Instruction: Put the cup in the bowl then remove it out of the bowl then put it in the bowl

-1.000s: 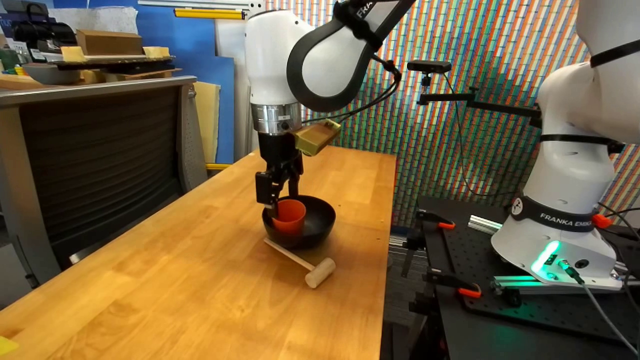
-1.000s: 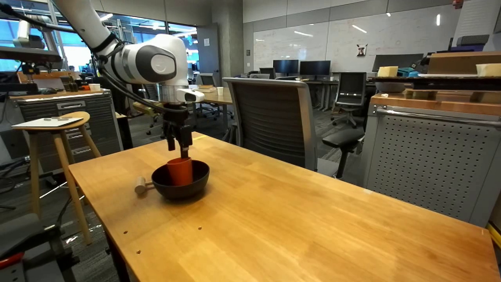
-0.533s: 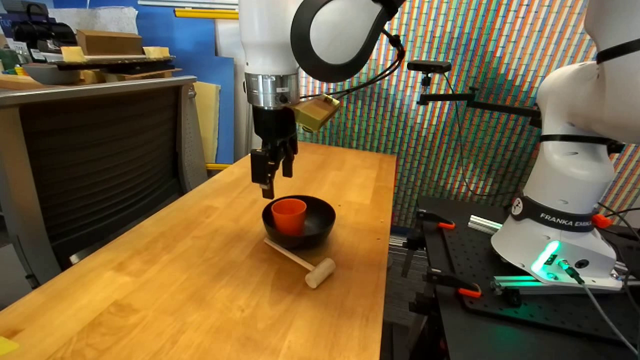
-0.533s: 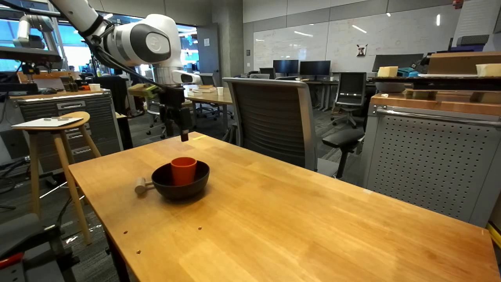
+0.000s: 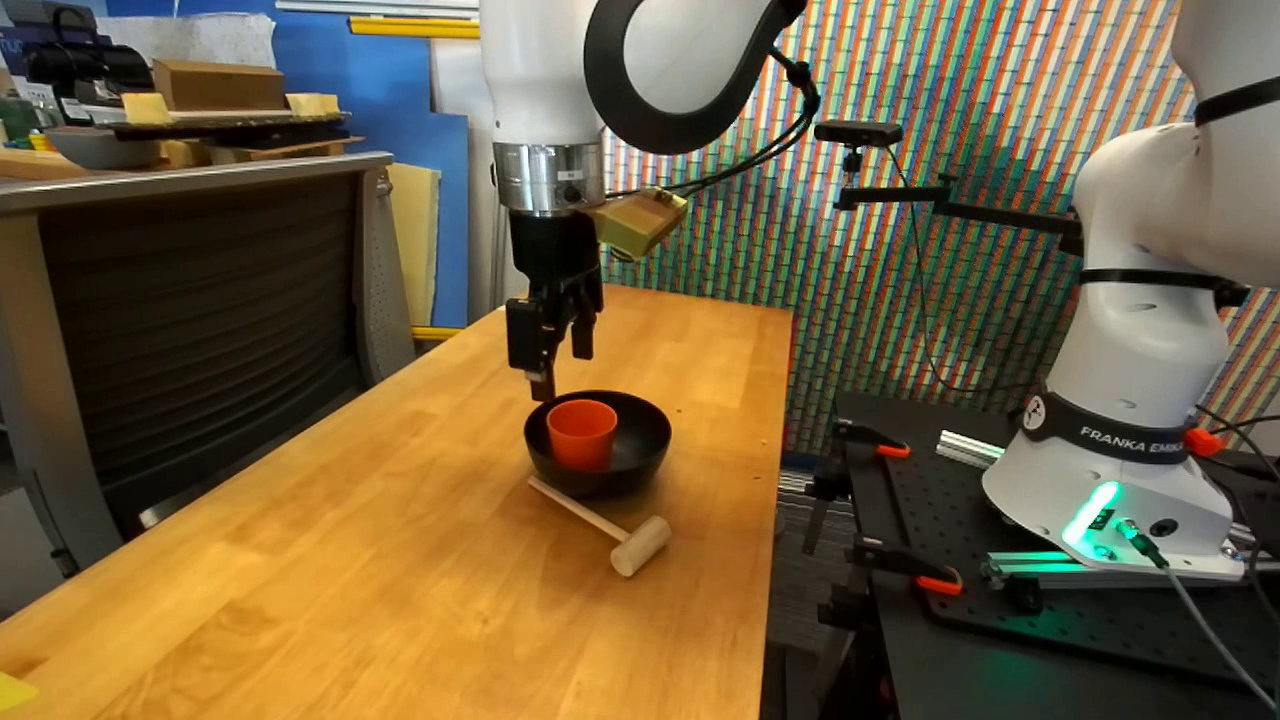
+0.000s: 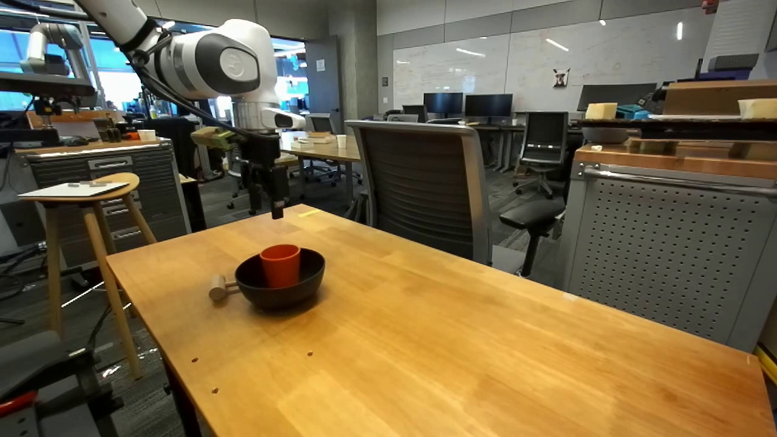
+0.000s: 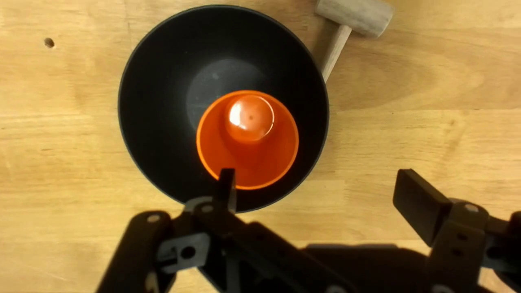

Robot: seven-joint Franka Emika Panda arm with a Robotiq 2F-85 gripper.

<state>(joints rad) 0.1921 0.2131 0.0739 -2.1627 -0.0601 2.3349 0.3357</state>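
ANN: Up goes the gripper [image 5: 562, 370], higher than a second ago and clear of the cup [image 5: 582, 436], while the cup stays down in the bowl [image 5: 645, 440]!

BEN: Sweep us across from the left, in an exterior view.

ANN: First a dark chair back [image 5: 200, 325], alongside the table [image 5: 400, 560]. Next, the gripper, hanging above the bowl's left edge as seen here, jaws spread wide.

BEN: Wide it is; the wrist view shows a broad gap between them. And the cup?

ANN: Inside the bowl, mouth up, sitting off-centre. Touching the side wall? Can't tell.

BEN: Keep going right!

ANN: There's the wooden mallet [image 5: 641, 546], lying on the table just beside the bowl, handle toward it; whether they touch, I can't tell. And far right, the arm's white base [image 5: 1145, 490], its light strip [image 5: 1090, 512] glowing pale green.
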